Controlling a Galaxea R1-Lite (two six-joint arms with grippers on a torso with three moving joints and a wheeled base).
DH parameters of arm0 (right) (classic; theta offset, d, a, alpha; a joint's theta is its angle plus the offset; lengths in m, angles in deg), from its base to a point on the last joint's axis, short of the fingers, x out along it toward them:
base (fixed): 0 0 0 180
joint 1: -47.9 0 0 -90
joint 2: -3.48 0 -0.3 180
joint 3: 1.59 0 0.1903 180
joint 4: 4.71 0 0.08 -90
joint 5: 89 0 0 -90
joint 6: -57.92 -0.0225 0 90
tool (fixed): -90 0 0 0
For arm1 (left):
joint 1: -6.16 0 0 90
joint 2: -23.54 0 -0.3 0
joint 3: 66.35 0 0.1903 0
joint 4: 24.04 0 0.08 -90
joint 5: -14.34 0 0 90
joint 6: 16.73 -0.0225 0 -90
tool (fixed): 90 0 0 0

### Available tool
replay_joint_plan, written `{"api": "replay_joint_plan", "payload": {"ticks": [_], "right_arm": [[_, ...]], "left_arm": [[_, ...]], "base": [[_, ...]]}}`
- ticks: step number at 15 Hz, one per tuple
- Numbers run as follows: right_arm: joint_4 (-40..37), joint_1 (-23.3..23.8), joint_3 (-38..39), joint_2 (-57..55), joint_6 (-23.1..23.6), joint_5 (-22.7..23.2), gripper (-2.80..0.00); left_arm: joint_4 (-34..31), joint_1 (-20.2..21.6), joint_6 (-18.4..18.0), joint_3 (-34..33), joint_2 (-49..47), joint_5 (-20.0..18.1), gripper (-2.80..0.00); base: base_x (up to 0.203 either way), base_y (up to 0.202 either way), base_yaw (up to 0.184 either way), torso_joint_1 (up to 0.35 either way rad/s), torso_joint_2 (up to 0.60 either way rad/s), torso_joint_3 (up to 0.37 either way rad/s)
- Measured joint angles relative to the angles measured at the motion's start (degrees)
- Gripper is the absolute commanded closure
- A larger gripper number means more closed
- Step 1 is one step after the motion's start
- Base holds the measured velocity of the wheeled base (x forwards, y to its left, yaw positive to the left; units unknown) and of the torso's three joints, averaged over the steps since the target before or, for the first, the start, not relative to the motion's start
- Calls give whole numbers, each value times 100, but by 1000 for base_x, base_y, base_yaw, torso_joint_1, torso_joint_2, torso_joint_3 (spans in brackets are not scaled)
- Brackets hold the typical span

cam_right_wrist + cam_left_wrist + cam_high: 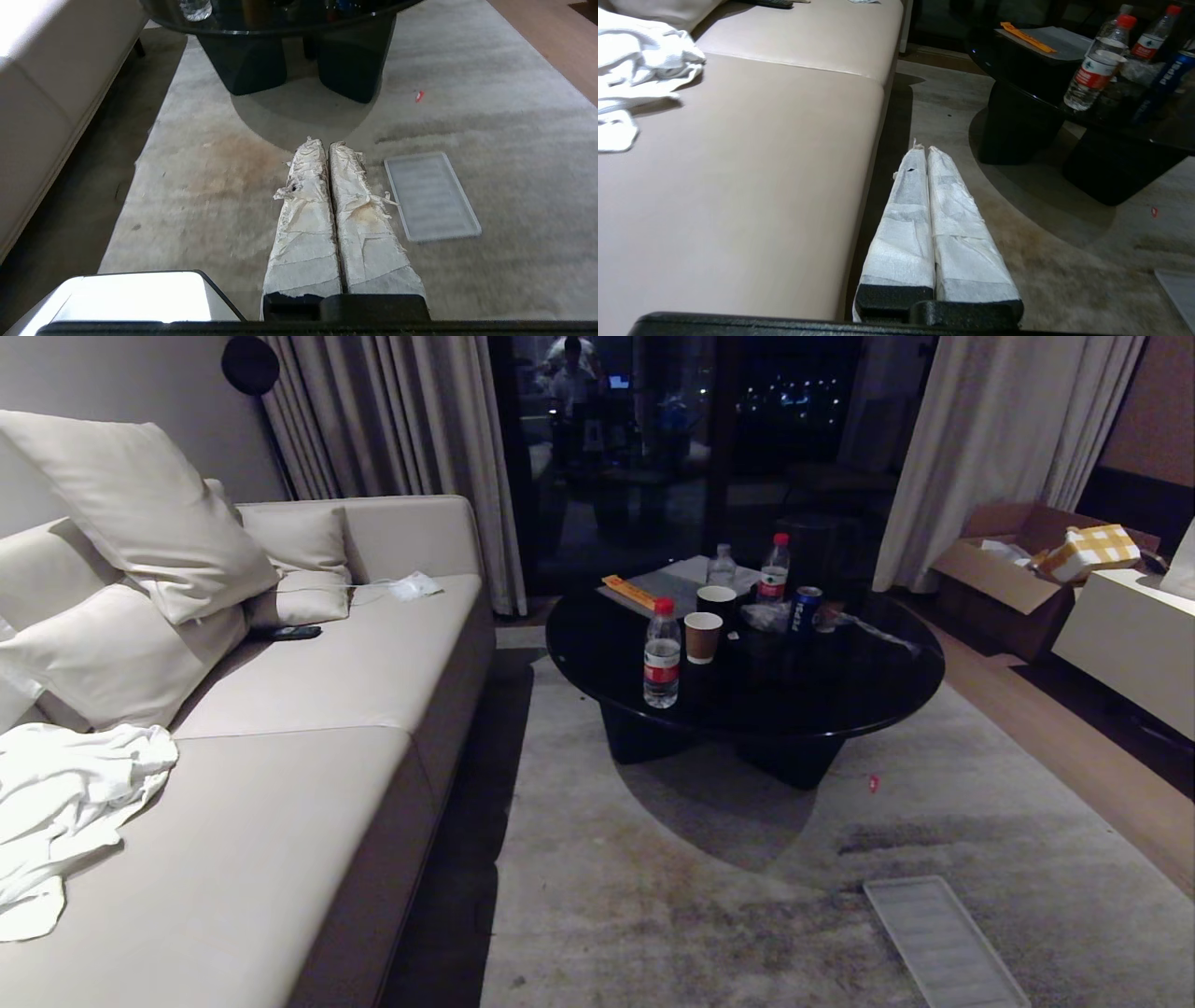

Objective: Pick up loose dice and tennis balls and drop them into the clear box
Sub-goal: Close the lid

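right wrist view shows my right gripper (326, 145) pressed shut on nothing beside a flat ribbed clear plastic lid panel (432, 196) lying on the grey rug (490, 116); my left gripper (923, 150) likewise closed, empty.

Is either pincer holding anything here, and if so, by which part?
Nothing is held. The left pincer and the right pincer are both shut with their taped fingers pressed together and nothing between them, above the carpet.

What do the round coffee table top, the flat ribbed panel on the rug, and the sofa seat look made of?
Coffee table: probably dark glass or gloss lacquer; it mirrors the bottles. Ribbed panel: translucent whitish plastic, moulded ridges and raised rim. Sofa seat: smooth beige leather or leatherette, matte sheen with stitched seams; which one can't be told.
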Motion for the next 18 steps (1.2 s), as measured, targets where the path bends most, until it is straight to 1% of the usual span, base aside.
{"api": "replay_joint_plan", "payload": {"ticks": [18], "right_arm": [[0, 0, 2, 0, 2, -2, 0]], "left_arm": [[-2, 0, 0, 0, 0, -2, 0]], "base": [[181, 0, -1, 2, 3, 2]]}}
